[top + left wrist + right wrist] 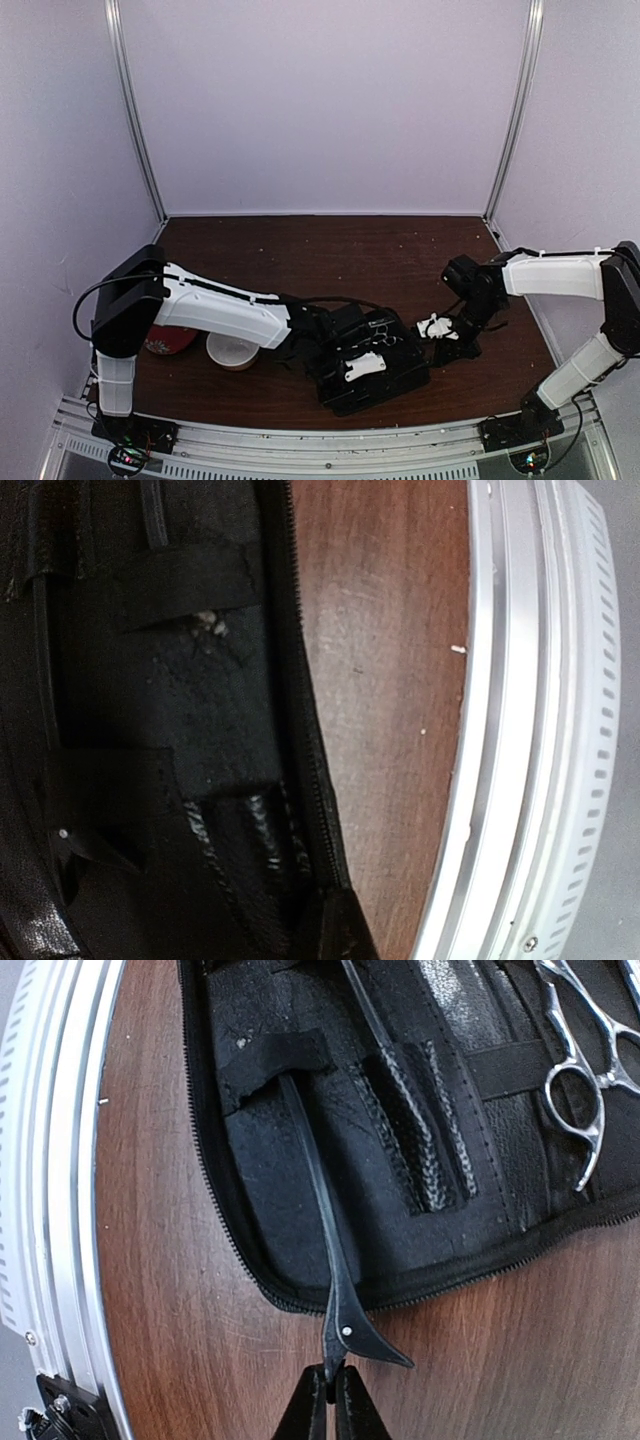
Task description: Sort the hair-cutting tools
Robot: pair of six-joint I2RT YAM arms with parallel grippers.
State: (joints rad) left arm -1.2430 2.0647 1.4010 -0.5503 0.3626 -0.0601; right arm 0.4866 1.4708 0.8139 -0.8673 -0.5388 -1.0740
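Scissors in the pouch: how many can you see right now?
1: silver scissors lying in the open pouch, at the right wrist view's upper right. Another may be hidden.

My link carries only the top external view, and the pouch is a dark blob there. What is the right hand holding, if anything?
Observer: The right hand is pinched shut on the tail end of a thin black clip.
Operator: Is that clip free of the pouch?
Observer: No. Its far end is tucked under a black strap inside the open pouch, and only the tail reaches past the zip edge.
Operator: Any scissors stowed in there?
Observer: Yes, silver scissors lie inside, apart from the clip, ring handles toward that same zip edge.
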